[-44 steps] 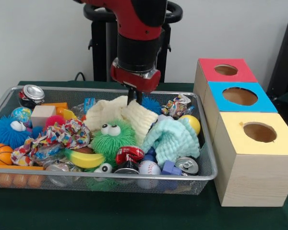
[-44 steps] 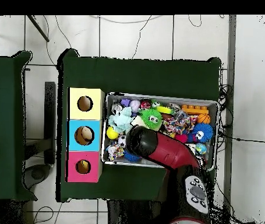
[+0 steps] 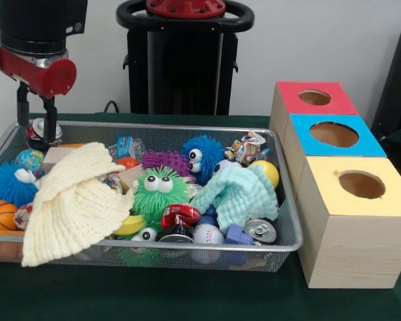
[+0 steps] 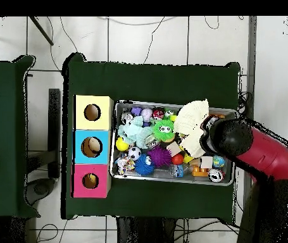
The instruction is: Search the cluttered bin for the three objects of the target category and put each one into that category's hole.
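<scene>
One gripper [image 3: 35,114], fingers spread and holding nothing, hangs at 10 o'clock over the bin [image 3: 289,245], where a cream knitted cloth [image 3: 73,204] drapes over the 8 o'clock rim.

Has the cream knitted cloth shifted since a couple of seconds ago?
Yes. In the front view the cream cloth has gone from the middle of the bin to its left end, away from the boxes, and now drapes over the near rim.

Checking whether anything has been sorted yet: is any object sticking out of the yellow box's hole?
No. In the front view the yellow box's hole shows only bare wood inside, with nothing sticking out.
</scene>
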You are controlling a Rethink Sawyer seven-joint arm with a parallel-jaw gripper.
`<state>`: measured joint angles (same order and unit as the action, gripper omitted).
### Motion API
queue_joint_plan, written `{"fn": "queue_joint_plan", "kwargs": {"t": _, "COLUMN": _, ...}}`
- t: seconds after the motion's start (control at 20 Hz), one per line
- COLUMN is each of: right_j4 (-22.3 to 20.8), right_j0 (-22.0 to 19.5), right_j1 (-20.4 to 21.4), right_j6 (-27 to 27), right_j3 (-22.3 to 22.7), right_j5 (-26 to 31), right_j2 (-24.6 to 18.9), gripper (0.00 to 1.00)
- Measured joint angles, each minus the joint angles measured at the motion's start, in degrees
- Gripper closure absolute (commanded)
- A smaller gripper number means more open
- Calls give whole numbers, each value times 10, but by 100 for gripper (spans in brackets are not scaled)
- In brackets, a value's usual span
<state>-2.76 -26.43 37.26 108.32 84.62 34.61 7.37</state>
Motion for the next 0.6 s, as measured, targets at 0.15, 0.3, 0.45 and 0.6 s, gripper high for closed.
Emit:
{"fn": "queue_joint_plan", "kwargs": {"t": 0.15, "right_j4": -4, "right_j0": 5, "right_j1": 0, "right_j6": 0, "right_j3": 0, "right_j5": 0, "right_j2": -1, "gripper": 0}}
{"fn": "queue_joint_plan", "kwargs": {"t": 0.3, "right_j4": -7, "right_j0": 16, "right_j1": 2, "right_j6": 0, "right_j3": 0, "right_j5": 0, "right_j2": -1, "gripper": 0}}
{"fn": "queue_joint_plan", "kwargs": {"t": 0.45, "right_j4": -7, "right_j0": 30, "right_j1": 4, "right_j6": 0, "right_j3": 0, "right_j5": 0, "right_j2": -1, "gripper": 0}}
{"fn": "queue_joint_plan", "kwargs": {"t": 0.6, "right_j4": -7, "right_j0": 39, "right_j1": 4, "right_j6": 0, "right_j3": 1, "right_j5": 0, "right_j2": -1, "gripper": 0}}
